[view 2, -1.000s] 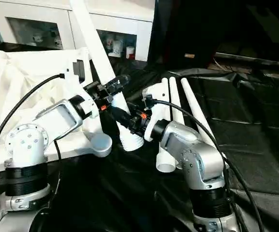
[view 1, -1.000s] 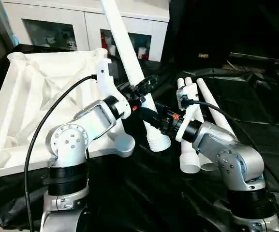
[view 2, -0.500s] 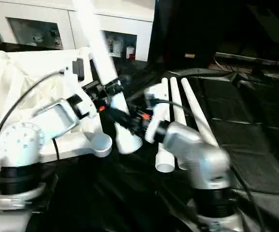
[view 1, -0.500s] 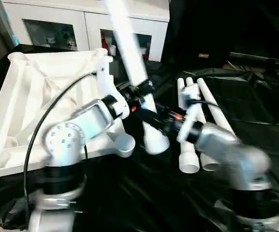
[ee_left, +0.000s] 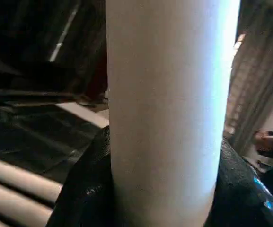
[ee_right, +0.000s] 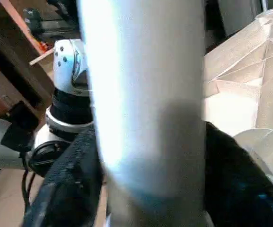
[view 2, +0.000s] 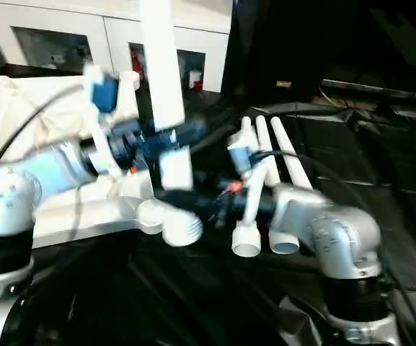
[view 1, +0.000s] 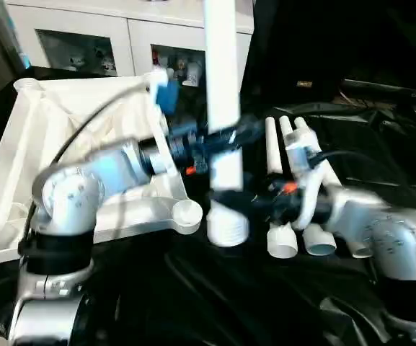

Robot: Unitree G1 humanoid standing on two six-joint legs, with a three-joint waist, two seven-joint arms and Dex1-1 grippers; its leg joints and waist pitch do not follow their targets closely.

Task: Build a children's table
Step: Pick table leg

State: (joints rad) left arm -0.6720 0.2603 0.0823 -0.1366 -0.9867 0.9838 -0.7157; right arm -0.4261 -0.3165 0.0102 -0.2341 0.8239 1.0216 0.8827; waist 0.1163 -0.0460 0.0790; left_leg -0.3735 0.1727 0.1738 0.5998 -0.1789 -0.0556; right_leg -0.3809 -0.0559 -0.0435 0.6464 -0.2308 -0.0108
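Your left hand [view 1: 218,137] clamped on an upright leg [view 1: 222,108], right hand [view 1: 254,209] gripping lower down, tabletop [view 1: 20,166] beside, three legs [view 1: 294,180] lying on the bench.

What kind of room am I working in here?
Probably a furnished indoor room used as a demo or lab space: a white cabinet with glass doors holding small items stands behind, and black sheeting covers the work surface.

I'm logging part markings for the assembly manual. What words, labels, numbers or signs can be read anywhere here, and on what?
None can be read.
Held table leg: plain white, no marking.
Table top: plain white underside.
Small pale tag on the dark backdrop: too small to read.
Items behind the cabinet's glass doors: too blurred to read.
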